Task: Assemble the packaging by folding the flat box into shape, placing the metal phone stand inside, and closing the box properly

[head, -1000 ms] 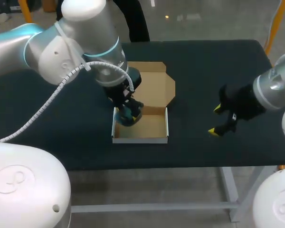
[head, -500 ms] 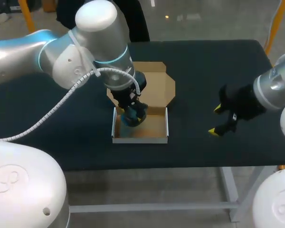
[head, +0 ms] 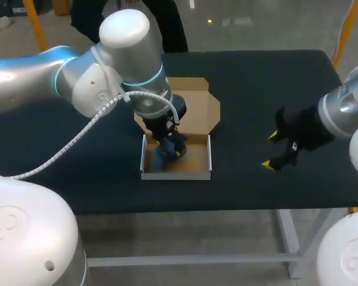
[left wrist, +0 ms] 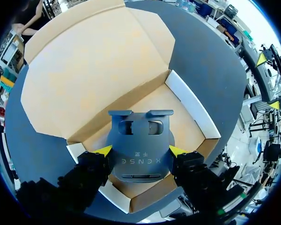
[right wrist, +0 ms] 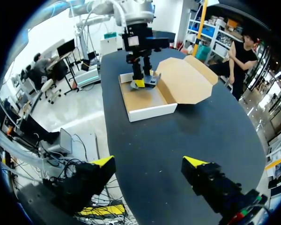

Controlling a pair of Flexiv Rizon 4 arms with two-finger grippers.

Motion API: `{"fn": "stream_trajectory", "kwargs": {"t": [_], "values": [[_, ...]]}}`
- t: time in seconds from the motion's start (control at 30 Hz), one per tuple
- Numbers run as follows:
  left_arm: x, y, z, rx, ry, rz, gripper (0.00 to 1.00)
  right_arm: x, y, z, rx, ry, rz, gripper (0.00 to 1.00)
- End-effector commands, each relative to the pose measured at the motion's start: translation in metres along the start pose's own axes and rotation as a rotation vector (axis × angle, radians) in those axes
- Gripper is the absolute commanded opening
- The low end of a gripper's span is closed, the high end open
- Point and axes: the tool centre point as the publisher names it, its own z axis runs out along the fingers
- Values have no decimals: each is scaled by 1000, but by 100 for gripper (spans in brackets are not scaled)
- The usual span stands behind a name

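Note:
The cardboard box (head: 176, 174) stands folded in the middle of the table, its lid (head: 197, 107) lying open and flat behind the tray. My left gripper (head: 170, 148) reaches down into the tray's left part, shut on the dark grey metal phone stand (head: 160, 162). In the left wrist view the stand (left wrist: 139, 136) sits between the two yellow tips of my left gripper (left wrist: 140, 151), over the tray floor and near the white side wall (left wrist: 189, 108). My right gripper (head: 274, 150) hangs open and empty to the right of the box. In its own view, the right gripper (right wrist: 149, 161) looks across at the box (right wrist: 152, 111).
The black table (head: 256, 89) is bare between the box and my right gripper. Its front edge runs just below the box tray. The open lid (left wrist: 93, 61) spreads well beyond the tray on the far side.
My left arm has shifted a little to the right and carried the stand further into the tray. The right arm has stayed where it was.

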Motion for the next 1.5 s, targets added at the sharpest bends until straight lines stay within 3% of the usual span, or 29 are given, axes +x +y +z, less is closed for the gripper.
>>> {"fn": "stream_trajectory", "kwargs": {"t": [0.03,0.8,0.83,0.87,0.9,0.93,1.23,1.5], "values": [[4,-2,10,2,-14,4,0,2,-1,-3,-5,2,-1,100],[6,-12,46,-33,-71,-23,0,2,-1,-3,-5,2,-1,100],[6,-13,46,-34,-72,-24,5,2,-1,-3,-5,2,-1,100],[5,-13,45,-34,-73,-25,35,2,-1,-3,-5,2,-1,100],[5,-13,45,-34,-73,-26,56,2,-1,-3,-5,2,-1,100],[4,-13,44,-35,-73,-27,97,2,-1,-3,-5,2,-1,100],[3,-10,29,-34,-79,-58,100,2,-1,-3,-5,2,-1,100],[7,-4,12,-26,-102,-141,100,2,-1,-3,-5,2,-1,100]]}}
